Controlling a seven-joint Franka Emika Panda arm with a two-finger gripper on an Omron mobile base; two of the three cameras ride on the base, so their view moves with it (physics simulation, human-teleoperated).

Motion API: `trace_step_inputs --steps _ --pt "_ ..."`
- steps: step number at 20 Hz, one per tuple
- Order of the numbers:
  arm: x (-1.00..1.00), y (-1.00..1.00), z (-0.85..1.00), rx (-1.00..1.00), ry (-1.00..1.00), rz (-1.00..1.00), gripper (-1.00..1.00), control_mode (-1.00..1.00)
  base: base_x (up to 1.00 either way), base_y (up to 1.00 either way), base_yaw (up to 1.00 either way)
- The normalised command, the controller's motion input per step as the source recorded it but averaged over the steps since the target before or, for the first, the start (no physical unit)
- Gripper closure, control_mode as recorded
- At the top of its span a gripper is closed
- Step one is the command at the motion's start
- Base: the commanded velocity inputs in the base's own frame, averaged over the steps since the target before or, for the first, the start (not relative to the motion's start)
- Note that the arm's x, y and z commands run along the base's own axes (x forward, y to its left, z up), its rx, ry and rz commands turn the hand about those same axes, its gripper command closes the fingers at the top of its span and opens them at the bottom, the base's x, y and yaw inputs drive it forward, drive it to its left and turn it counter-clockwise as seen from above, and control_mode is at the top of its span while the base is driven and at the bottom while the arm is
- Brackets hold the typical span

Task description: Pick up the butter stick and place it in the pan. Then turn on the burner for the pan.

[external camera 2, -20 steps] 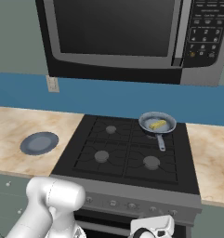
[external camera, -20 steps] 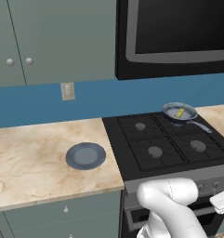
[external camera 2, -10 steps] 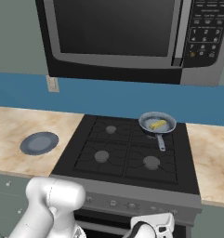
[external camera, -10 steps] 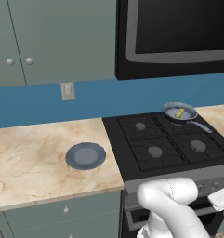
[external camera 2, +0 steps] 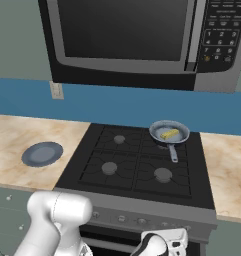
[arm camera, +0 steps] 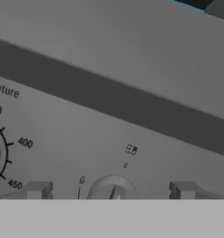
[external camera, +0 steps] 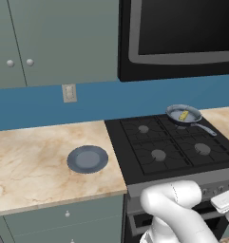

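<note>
With the butter stick (external camera 2: 170,134) already lying in the pan (external camera 2: 168,132) on the far burner above me, I am easing my gripper (arm camera: 111,190), fingers spread and empty, closer around the knob (arm camera: 114,188) just ahead.

Home kitchen: stove (external camera 2: 142,165), microwave (external camera 2: 137,40) above, marble counter (external camera: 35,156) (cabinets (external camera: 54,42) overhead).

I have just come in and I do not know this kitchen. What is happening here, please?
The butter stick already lies in the pan, which sits on the back right burner of the stove. The arm reaches low to the stove's front panel. In the hand view, the end effector is open and faces a small burner knob between its fingertips, not yet gripping it. A plate rests on the counter.
</note>
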Motion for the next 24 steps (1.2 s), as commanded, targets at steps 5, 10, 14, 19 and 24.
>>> trace_step_inputs --steps 5,10,14,19,24 --pt "0.09 -0.09 -0.12 0.06 0.02 0.0 -1.0 -1.0 0.0 0.0 0.0" --pt "0.12 -0.02 -0.07 0.06 0.02 0.0 -1.0 -1.0 0.0 0.0 0.0" --pt "0.14 0.0 -0.14 0.05 0.0 0.0 -1.0 -1.0 0.0 0.0 0.0" --pt "0.13 0.01 -0.27 0.01 0.0 0.0 -1.0 -1.0 0.0 0.0 0.0" --pt "0.09 0.07 -0.29 0.0 0.0 0.0 -1.0 -1.0 0.0 0.0 0.0"
